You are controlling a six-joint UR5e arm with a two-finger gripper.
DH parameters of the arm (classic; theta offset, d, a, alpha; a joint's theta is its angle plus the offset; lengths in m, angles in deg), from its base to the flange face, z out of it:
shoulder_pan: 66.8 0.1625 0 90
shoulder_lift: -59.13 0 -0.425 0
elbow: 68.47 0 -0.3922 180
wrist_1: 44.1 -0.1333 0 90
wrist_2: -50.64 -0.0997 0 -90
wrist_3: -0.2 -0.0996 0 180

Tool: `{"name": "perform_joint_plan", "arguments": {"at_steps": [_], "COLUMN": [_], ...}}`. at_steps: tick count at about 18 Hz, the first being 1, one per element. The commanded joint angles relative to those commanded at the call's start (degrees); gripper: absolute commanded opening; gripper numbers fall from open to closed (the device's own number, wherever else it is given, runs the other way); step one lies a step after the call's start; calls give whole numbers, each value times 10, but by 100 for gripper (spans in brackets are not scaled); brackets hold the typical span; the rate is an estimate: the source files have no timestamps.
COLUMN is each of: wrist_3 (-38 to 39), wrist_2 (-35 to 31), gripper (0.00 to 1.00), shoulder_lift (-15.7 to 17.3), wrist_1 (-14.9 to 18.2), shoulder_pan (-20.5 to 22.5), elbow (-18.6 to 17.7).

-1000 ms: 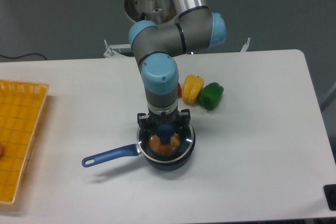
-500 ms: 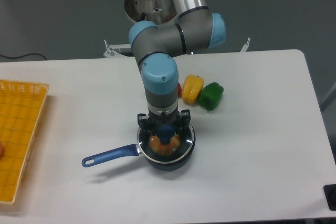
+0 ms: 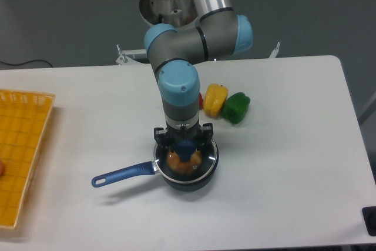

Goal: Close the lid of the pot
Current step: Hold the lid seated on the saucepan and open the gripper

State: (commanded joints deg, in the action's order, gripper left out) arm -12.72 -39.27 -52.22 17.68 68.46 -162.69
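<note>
The pot (image 3: 187, 179) sits near the front middle of the white table (image 3: 282, 163), its blue handle (image 3: 122, 174) pointing left. The pot lid (image 3: 202, 167) lies flat on the pot's rim, with something orange showing through the glass. The pincer (image 3: 185, 145) points straight down over the lid, its fingers spread on either side of the blue knob (image 3: 186, 150); whether they touch it I cannot tell. Behind lie a yellow pepper (image 3: 215, 99) and a green pepper (image 3: 236, 107), touching. A yellow basket (image 3: 20, 151) rests at the left edge.
</note>
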Motion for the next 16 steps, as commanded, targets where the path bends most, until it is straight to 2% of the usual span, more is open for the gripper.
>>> {"name": "perform_joint_plan", "arguments": {"at_steps": [16], "wrist_3": [-3], "wrist_2": [0], "gripper": [58], "shoulder_lift": [1], "wrist_1": [-2], "shoulder_pan": [4], "elbow": [8]}}
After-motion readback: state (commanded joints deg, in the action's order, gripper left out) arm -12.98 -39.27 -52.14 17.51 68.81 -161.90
